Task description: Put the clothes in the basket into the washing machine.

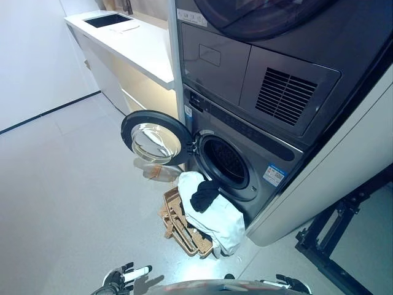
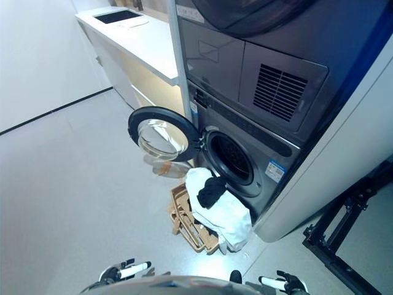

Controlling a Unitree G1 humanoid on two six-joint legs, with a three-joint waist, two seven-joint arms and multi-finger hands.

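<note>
Laundry not loaded; both robot hands low and clear of it.
White cloth [image 1: 215, 215] with black garment [image 1: 204, 195] on top lies over the right side of the tan slatted basket [image 1: 179, 227] below the grey washing machine's open port [image 1: 225, 161]. Risk: cloth snagging the slats, tipping the basket. Left robot hand [image 1: 126, 276] and right robot hand [image 2: 284, 283] touch nothing; grip state can't be told.

We count one washing machine [image 1: 245, 163] with one round door [image 1: 156, 136] swung open, one dryer-type unit [image 1: 264, 55] stacked above it, one basket [image 1: 184, 227], two garments on it (one white garment [image 1: 215, 215], one black garment [image 1: 204, 195]), one tabletop [image 1: 132, 40], one black stand [image 1: 334, 239], and two robot hands: left [image 1: 126, 276], right [image 2: 284, 283].
</note>
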